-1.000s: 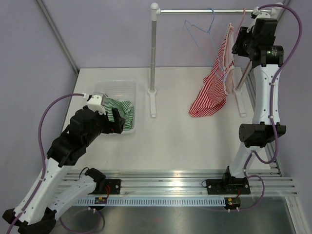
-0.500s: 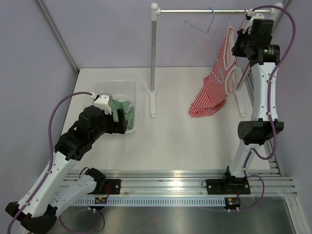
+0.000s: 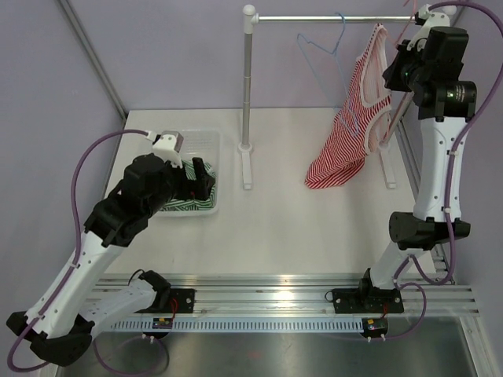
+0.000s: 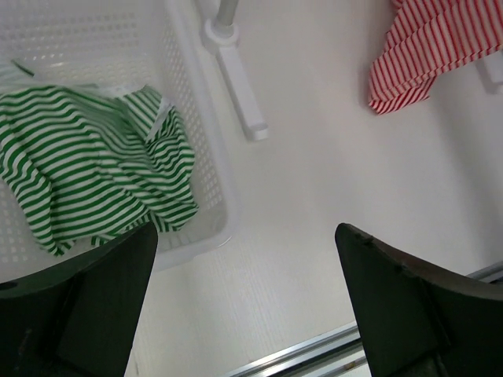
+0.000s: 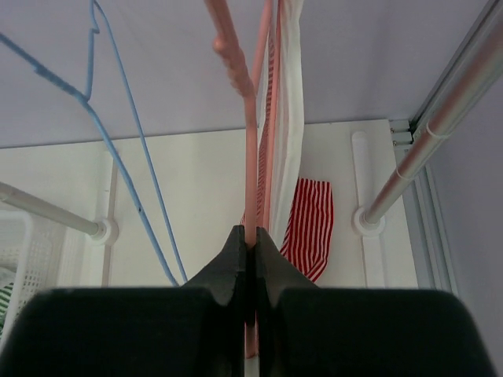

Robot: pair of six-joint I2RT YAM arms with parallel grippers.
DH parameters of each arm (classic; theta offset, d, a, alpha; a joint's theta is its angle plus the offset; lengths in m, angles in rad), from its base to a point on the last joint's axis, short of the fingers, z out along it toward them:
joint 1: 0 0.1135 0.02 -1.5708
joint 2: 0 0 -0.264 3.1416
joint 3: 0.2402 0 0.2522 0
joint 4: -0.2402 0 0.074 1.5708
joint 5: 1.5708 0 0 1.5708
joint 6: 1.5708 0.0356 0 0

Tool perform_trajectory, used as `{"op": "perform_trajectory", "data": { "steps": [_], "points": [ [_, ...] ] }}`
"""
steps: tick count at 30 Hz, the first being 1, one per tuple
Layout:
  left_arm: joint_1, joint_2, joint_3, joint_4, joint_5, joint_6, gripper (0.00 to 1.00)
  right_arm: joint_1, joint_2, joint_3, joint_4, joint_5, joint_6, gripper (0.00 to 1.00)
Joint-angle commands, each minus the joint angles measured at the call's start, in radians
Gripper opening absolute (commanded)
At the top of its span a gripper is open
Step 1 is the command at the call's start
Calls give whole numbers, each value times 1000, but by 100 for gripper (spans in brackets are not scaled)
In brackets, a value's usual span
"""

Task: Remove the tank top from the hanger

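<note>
Right wrist view gives you the right gripper (image 5: 250,245) with its fingers pinched tight on a rod of the pink hanger (image 5: 249,149). The red-striped tank top (image 3: 350,126) hangs on that hanger at the right end of the rail (image 3: 314,18), near the blue hanger (image 3: 324,49). Your left gripper (image 4: 245,283) is spread wide above the table, at the near corner of the basket (image 4: 206,157), where a green-striped garment (image 4: 86,169) lies inside.

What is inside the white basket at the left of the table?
A crumpled green-and-white striped garment lies inside the white basket. The garment hides whatever is beneath it.
</note>
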Motion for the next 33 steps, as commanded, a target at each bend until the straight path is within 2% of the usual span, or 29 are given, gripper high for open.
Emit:
{"op": "perform_trajectory", "data": {
  "steps": [1,5,7,9,12,17,20,24,27,33],
  "points": [
    [-68,50,173,105,-9,-38,99,-3,-153,-72,-13,4,40,0],
    [-150,151,328,122,-67,-35,99,-3,-281,-238,-88,-46,92,0],
    [-187,209,382,135,-92,-22,99,-3,-384,-375,-98,-60,115,0],
    [-217,263,440,158,-92,-3,99,-1,-500,-524,-81,-103,120,0],
    [-279,341,514,188,-77,52,99,-3,-641,-652,-86,-154,106,0],
    [-398,462,609,247,-104,136,99,13,-781,-672,-176,-140,88,0],
    [-475,530,658,299,-114,185,99,36,-921,-719,-187,-140,89,0],
    [-567,575,686,366,-104,234,99,123,-1016,-741,-198,-198,76,0],
    [-610,575,643,470,-112,296,99,154,-1058,-733,-196,-264,66,0],
    [-613,591,615,578,-156,327,99,198,-1030,-681,-198,-392,56,0]
  ]
}}
